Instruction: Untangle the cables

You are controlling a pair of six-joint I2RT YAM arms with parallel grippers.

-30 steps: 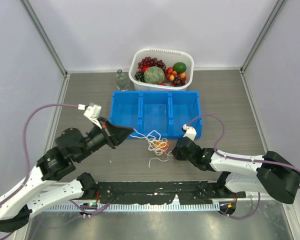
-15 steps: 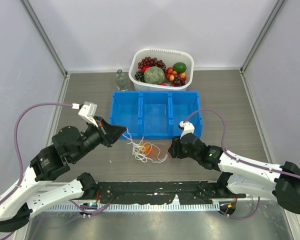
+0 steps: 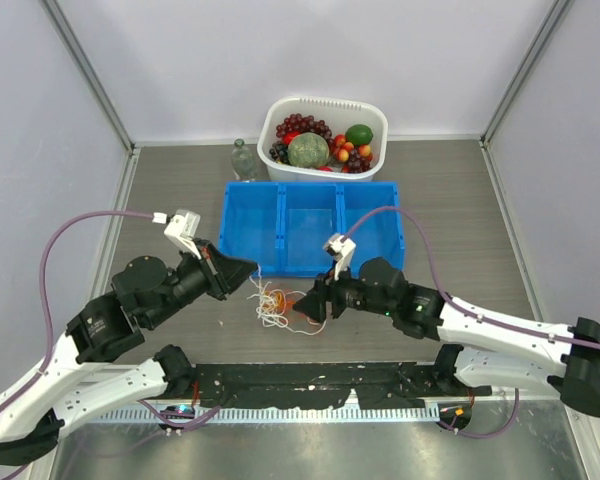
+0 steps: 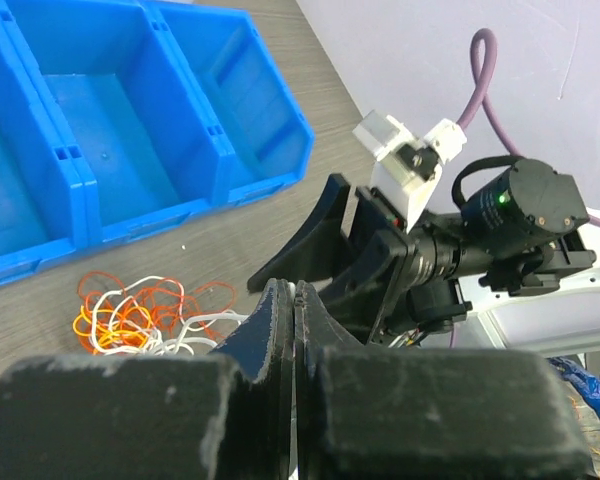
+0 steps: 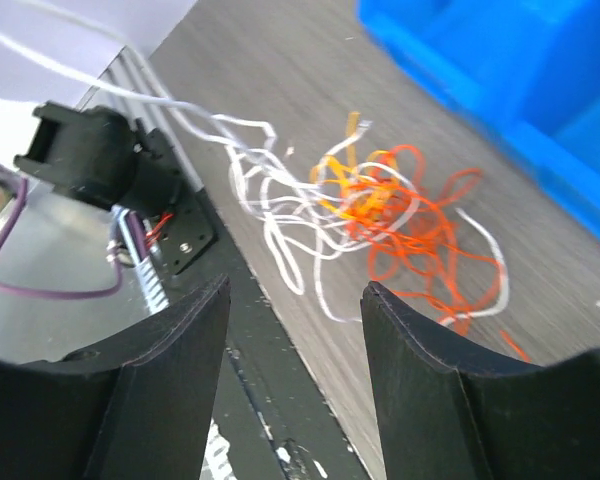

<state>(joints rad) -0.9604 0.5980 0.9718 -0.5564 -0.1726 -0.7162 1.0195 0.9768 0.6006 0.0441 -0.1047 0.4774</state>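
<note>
Surface (image 3: 460, 200): grey wood-grain.
Blue bin (image 3: 310, 184): three compartments, just behind the tangle.
Left gripper (image 3: 248, 268): jaws pressed together, pinching a white strand.
Right gripper (image 3: 302, 304): jaws wide, at the tangle.
Cables (image 3: 278, 303): white and orange tangle lying on the surface between both grippers.

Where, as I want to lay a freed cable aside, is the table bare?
Bare table right of the bin, and left of it beside the bottle. Crowded in front of the bin: cables, left end effector, right end effector.
</note>
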